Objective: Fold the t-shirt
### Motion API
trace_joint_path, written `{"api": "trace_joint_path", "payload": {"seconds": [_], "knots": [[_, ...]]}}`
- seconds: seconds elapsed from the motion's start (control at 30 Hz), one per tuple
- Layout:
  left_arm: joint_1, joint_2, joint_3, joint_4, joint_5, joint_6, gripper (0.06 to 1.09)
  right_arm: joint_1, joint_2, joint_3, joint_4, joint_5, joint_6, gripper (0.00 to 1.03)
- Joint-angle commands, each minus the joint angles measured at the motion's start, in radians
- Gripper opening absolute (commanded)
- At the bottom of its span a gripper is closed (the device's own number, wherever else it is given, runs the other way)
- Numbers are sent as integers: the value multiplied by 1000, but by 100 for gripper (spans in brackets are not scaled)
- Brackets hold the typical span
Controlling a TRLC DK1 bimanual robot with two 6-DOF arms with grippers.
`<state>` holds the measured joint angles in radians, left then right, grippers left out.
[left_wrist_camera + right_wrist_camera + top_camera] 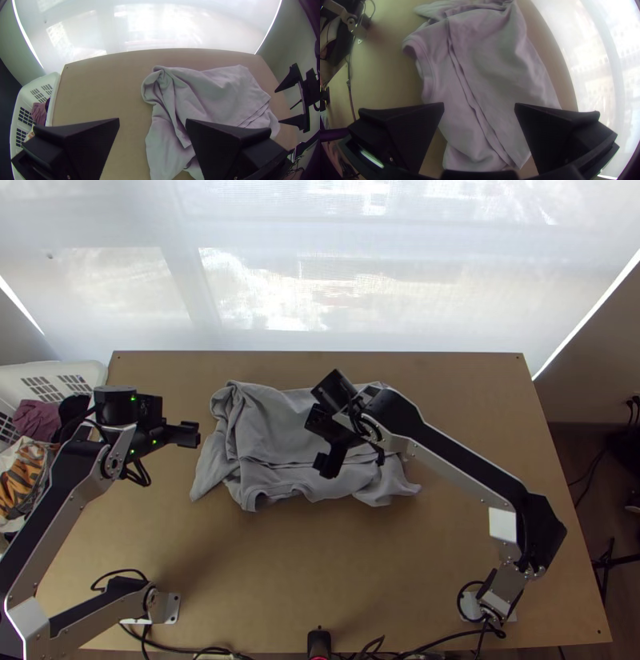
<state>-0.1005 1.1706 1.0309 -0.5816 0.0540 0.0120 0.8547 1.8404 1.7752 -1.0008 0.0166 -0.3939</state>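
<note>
Holding maroon cloth [36, 419] and orange-and-black patterned cloth [22, 479] inside white basket [90, 370]. Also includes grey t-shirt [272, 428], rumpled on table [280, 564]; left gripper [152, 432] and right gripper [330, 430] both spread apart.

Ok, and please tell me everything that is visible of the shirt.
The shirt is plain grey, soft-looking cloth, partly folded, wrinkled and bunched at its left end. A banded edge, perhaps the collar, lies on its near side. It rests on the table; the open right gripper hangs over it, holding none.
</note>
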Motion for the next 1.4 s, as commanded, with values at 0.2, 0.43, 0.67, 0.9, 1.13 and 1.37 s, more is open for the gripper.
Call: {"api": "trace_joint_path", "payload": {"seconds": [0.2,0.43,0.67,0.9,1.13,1.37], "knots": [[64,-109,-100,-17,1,-14,102,184,103,-22,56,-6,-49,98],[88,-163,-146,-29,1,-14,102,242,201,95,65,-6,-54,98],[93,-196,-200,-30,1,-18,102,271,304,233,65,-9,-48,96],[99,-200,-224,-29,1,-17,102,300,378,291,65,-15,-45,96],[99,-200,-252,-29,1,-14,102,307,442,336,64,-21,-22,93],[93,-186,-258,-29,1,-7,102,307,485,354,64,-50,18,66]]}}
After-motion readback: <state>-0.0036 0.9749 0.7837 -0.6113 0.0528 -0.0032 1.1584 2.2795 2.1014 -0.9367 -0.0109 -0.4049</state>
